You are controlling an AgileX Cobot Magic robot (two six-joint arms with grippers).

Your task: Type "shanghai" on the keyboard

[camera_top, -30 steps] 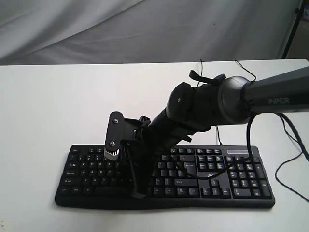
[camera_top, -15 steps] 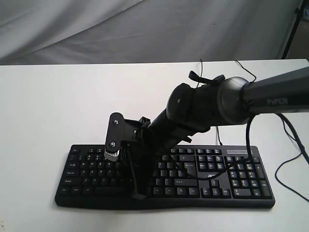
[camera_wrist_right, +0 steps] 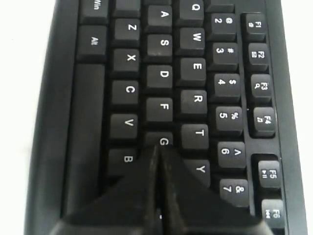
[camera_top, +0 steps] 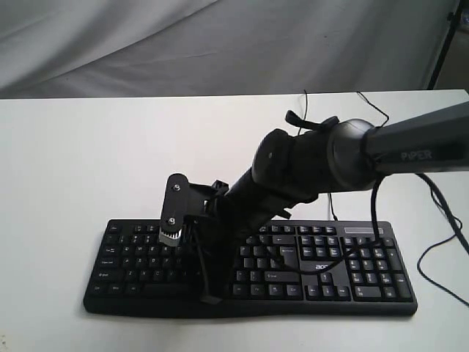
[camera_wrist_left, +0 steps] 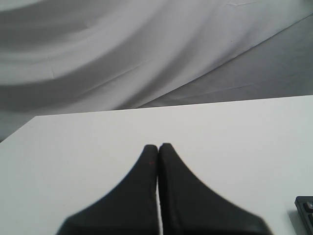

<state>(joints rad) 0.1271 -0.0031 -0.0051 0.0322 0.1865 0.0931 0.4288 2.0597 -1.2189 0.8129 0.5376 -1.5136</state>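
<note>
Across the lower middle of the exterior frame lies the black Acer keyboard (camera_top: 293, 282), flat on the white table (camera_top: 88, 161) with its number pad toward the right edge. The right arm (camera_top: 410, 143) enters from the right of that frame and reaches across the middle, so that the right gripper (camera_top: 209, 295) points steeply down over the letter block on the left-centre of the board.

Its two fingers are pressed together into one narrow black wedge. That is probably deliberate: a single slim tip can strike one key without catching the keys beside it. In the right wrist view the tip (camera_wrist_right: 159, 149) sits at the G key (camera_wrist_right: 163, 141), with F just beyond it and the key that follows G hidden under the fingers. I judge it is working on the "g" or "h" of the word. Whether the tip is touching the key or hanging just above it cannot be told.

The left gripper (camera_wrist_left: 158, 147) is likewise clenched on nothing, over bare table, with only a corner of the keyboard (camera_wrist_left: 305, 210) at the lower right of its frame. It looks parked clear of the typing.

Count: one keyboard, two grippers, and one arm showing in the exterior view.
</note>
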